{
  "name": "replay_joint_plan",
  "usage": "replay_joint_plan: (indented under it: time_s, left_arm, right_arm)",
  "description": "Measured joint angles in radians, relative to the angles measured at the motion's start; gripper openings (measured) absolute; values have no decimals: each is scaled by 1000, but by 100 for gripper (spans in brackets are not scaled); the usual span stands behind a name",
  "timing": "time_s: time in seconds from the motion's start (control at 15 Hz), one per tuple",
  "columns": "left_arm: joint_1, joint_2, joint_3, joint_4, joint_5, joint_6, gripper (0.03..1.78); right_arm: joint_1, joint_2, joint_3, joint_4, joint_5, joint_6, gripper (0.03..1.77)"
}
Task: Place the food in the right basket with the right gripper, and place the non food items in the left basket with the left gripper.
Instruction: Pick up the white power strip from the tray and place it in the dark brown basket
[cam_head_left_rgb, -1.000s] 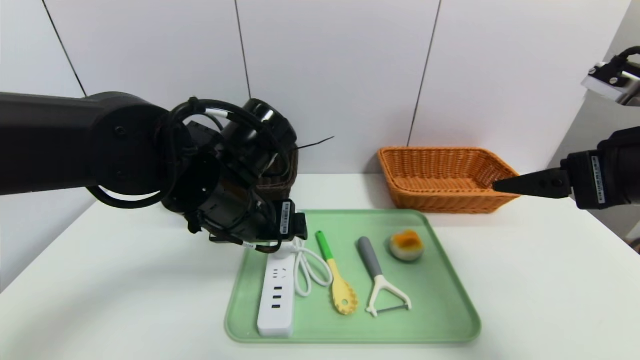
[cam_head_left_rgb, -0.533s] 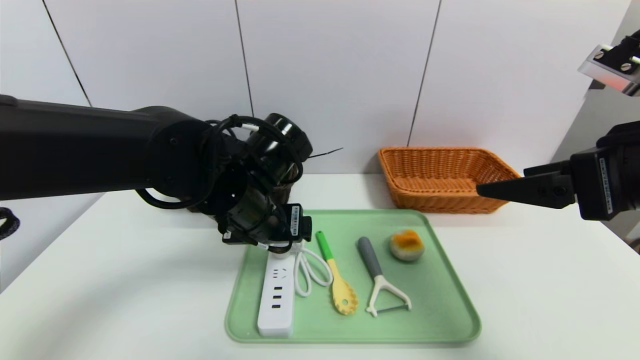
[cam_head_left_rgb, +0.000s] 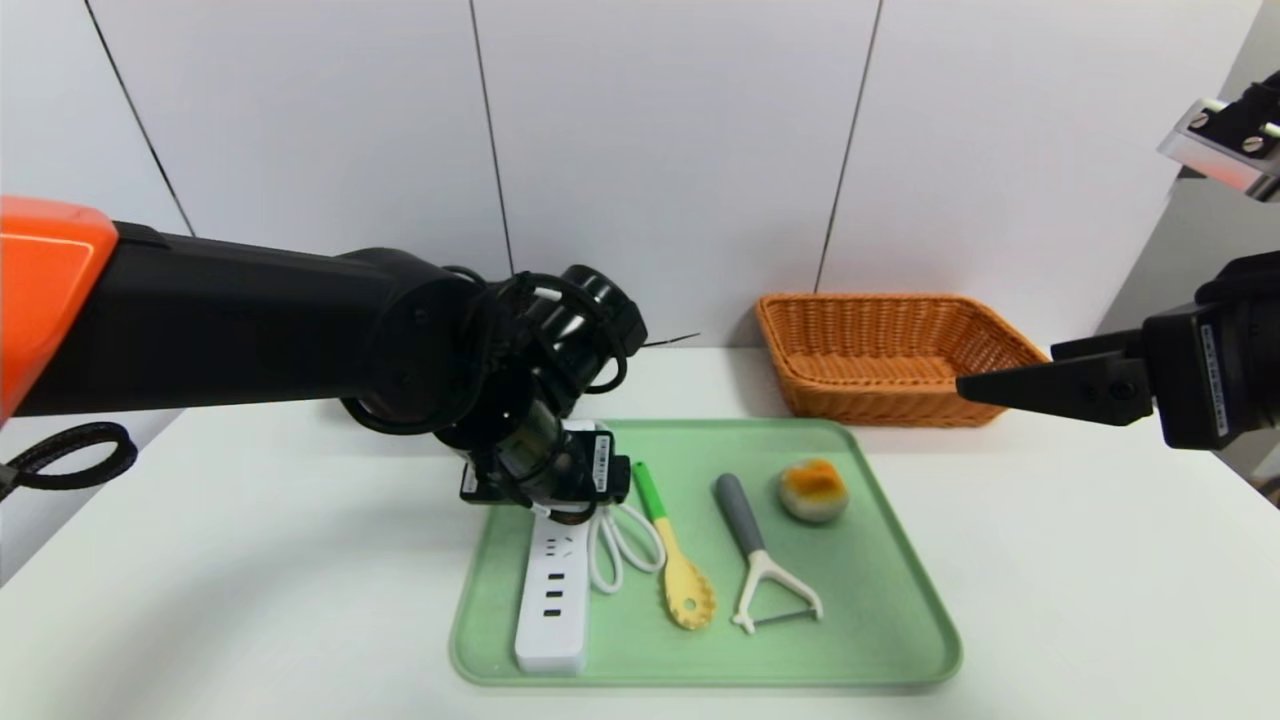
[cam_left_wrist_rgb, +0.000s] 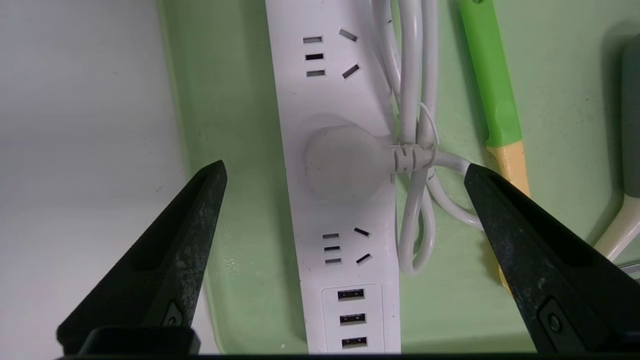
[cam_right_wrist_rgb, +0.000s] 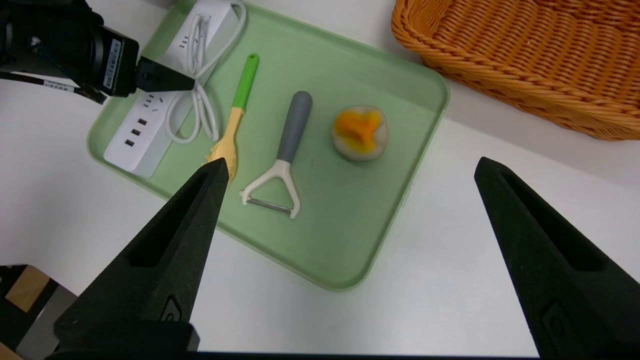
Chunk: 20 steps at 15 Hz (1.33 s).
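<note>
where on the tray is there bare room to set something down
Bare patches: the tray near edge below the peeler, and the right strip beside the food ball. Crowded: the left half, where power strip, cable and spatula lie close, with the open left pincer above the strip.

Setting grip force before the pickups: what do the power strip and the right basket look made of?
Power strip: smooth, slightly glossy white plastic by its moulded sockets; cord looks rubbery. Right basket: woven orange-brown wicker or rattan, possibly imitation, matte, with visible strands. Left gripper hangs open over the strip.
</note>
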Motion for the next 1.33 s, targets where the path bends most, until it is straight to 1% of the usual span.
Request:
replay_joint_plan:
  time_s: [0.73,1.13,1.33]
  left_arm:
    - [-12,55,-58,1,7,-33,169]
    - [-8,112,-115,54,8,-55,169]
    - [-7,131,-120,58,19,-57,169]
  right_arm:
    - [0,-20,26,1,3,0,170]
    - [0,-33,44,0,3,0,170]
    - [0,-36,48,0,2,0,170]
